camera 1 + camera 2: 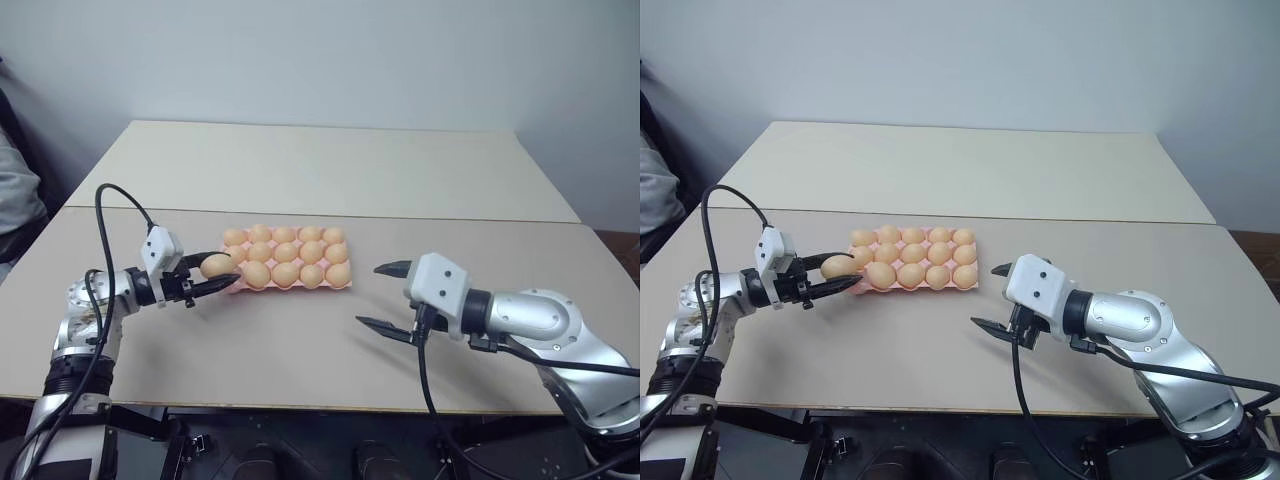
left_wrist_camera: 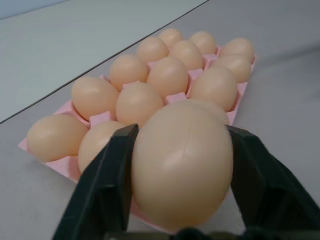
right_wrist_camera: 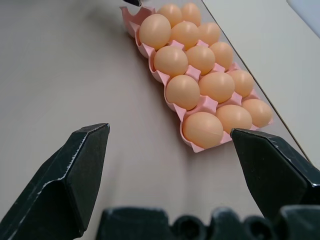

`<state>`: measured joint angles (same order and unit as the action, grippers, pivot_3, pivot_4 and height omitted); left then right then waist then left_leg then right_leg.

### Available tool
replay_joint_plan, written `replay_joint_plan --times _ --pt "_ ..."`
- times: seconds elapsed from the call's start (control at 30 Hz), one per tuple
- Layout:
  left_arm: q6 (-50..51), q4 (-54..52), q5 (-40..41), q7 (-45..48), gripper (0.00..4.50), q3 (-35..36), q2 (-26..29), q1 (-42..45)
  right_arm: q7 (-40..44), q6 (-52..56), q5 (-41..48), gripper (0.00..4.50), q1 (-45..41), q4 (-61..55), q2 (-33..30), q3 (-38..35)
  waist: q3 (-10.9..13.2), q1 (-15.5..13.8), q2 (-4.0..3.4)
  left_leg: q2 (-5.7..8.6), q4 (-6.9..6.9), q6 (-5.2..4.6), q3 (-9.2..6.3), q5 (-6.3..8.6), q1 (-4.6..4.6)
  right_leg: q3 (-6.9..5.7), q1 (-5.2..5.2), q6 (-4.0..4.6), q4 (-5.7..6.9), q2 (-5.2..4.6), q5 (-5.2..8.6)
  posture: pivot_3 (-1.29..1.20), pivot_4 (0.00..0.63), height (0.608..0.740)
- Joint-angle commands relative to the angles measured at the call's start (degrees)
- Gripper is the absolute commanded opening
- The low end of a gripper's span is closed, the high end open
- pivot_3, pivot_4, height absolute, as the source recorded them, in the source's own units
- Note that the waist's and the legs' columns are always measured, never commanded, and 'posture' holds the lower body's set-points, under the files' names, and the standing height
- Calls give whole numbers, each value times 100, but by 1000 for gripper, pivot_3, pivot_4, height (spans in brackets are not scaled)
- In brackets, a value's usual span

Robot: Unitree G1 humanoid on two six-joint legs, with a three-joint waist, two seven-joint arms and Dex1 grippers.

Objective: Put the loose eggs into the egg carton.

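The pink egg carton [image 1: 345, 285] lies mid-table with several pale orange eggs [image 1: 286, 252] seated in its cups. My left gripper [image 1: 235, 270] is shut on one loose egg [image 1: 215, 265], held level at the carton's near left corner. In the left wrist view that egg [image 2: 182, 165] sits squeezed between the two black fingers [image 2: 107, 190], just in front of the carton's rim [image 2: 50, 162]. My right gripper [image 1: 369, 295] hangs open over the table to the right of the carton, with nothing between its fingers; its wrist view looks along the carton [image 3: 173, 107].
A seam [image 1: 450, 214] runs across the table behind the carton, where a second tabletop [image 1: 330, 165] joins. Bare table surface lies in front of the carton and between my two arms. A cable [image 1: 110, 200] loops over my left arm.
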<state>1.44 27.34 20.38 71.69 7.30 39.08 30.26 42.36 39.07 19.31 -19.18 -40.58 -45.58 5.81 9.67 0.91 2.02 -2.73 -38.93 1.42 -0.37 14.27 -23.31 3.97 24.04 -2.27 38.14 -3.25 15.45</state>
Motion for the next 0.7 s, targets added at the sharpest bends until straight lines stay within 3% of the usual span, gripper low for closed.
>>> replay_joint_plan --times 0.03,0.07,0.3,0.53,0.7 --pt "-188 -37 1 -22 4282 76 23 154 -84 26 30 4500 28 -240 -39 -246 0 -3 0 0 0 0 0 0 0 0 0 0 1 0 0 0 150 740" --pt "-188 -65 48 14 4486 107 24 154 -85 29 42 4500 40 -249 -39 -260 0 -2 0 0 0 0 0 0 0 0 0 0 1 0 0 0 150 740" --pt "-57 -409 314 149 4486 339 141 -64 -78 17 60 4500 60 -251 -34 -276 0 5 0 0 0 0 0 0 0 0 0 0 1 0 0 0 150 740" --pt "166 -1468 449 97 4486 813 719 -1181 83 -50 106 4500 153 -238 -184 -444 0 56 0 -3 2 0 0 0 1 2 2 0 0 0 0 0 150 740" --pt "535 -2541 782 -19 4486 1339 1046 -2163 550 -180 415 4500 464 -166 -561 -1066 1 -2 -1 -5 3 0 1 0 3 1 -1 0 -4 -1 0 0 150 740"
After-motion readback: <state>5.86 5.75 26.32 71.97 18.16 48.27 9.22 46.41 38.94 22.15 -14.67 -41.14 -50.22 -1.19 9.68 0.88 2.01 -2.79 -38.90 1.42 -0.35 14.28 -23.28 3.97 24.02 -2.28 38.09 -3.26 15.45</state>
